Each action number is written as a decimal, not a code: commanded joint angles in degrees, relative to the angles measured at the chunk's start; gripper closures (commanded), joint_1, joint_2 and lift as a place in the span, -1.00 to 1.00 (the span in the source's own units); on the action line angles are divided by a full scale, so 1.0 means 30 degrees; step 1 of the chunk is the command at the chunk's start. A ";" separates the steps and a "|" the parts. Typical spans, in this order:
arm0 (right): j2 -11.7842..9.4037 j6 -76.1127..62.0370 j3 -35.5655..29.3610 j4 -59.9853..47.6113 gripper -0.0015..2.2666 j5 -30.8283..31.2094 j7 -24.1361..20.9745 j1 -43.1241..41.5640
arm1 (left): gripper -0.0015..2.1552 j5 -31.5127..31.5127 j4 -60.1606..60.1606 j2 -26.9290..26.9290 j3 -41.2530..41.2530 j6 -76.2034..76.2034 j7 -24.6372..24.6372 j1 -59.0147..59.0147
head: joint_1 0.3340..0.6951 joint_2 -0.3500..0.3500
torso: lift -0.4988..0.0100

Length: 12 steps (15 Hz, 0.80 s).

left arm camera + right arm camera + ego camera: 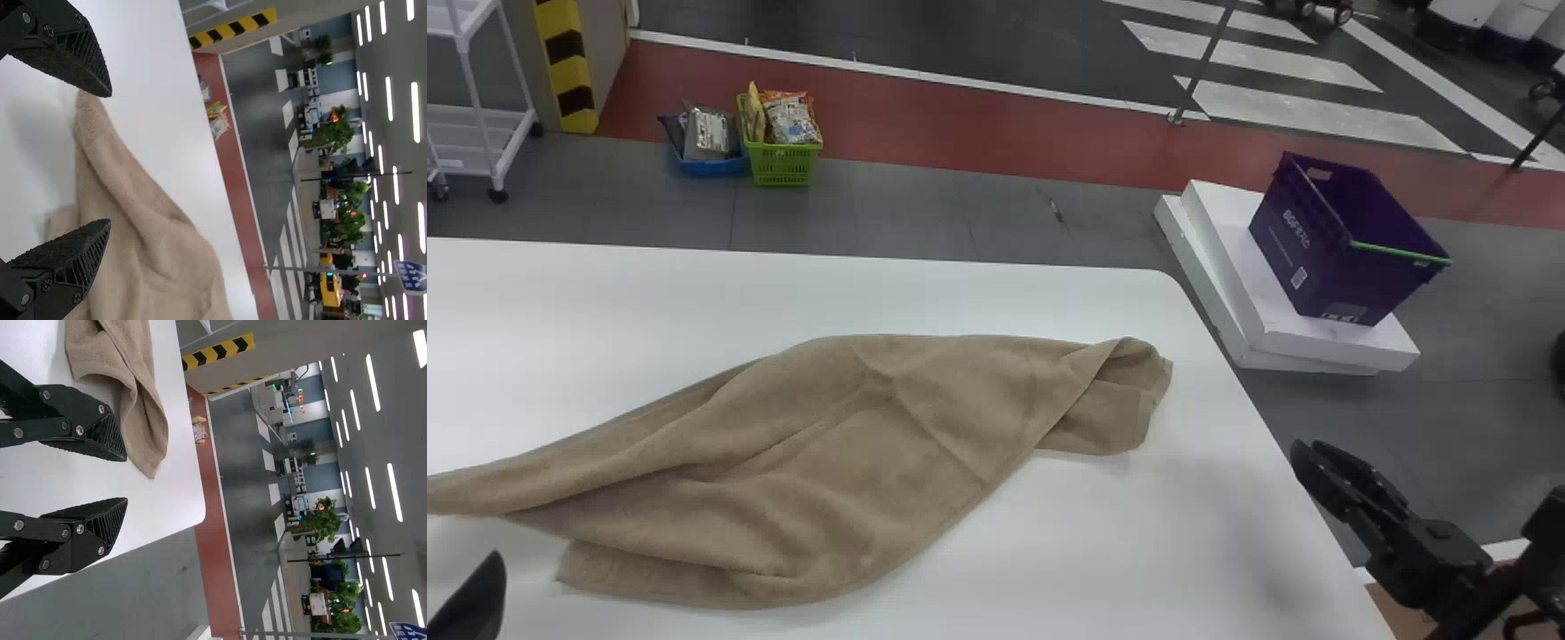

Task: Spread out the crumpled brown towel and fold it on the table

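Poised at near left with left gripper point(479, 594) spread wide, gripping nothing, close to the brown towel point(854, 462), contact unclear, held out by the bench's point(1183, 542) right edge with right gripper point(1310, 450) parted and empty, towel lying rumpled across the bench

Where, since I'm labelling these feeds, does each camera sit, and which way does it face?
Left wrist view: on the left wrist, looking along the open left tool across the towel and table.
Right wrist view: on the right wrist, looking past the open right tool over a table corner.
Head view: on the head, facing forward and down at the towel; left tool enters lower left, right tool lower right.
Both wrist views share the towel and red floor strip.
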 commanded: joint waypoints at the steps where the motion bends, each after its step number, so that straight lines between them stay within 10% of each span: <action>1: 0.0006 -0.0054 -0.0005 0.0003 -0.32 -0.0017 0.0029 0.0075 | -0.83 0.0309 0.0109 0.0046 -0.0098 0.1772 -0.0716 0.0005 | 1.00 -1.00 | 0.46; 12: 0.0211 -0.0347 0.0288 0.0003 -0.32 -0.0105 0.0410 0.0368 | -0.81 -0.0277 0.1750 -0.0188 -0.3320 0.4819 0.0280 -0.2924 | 1.00 -1.00 | 0.46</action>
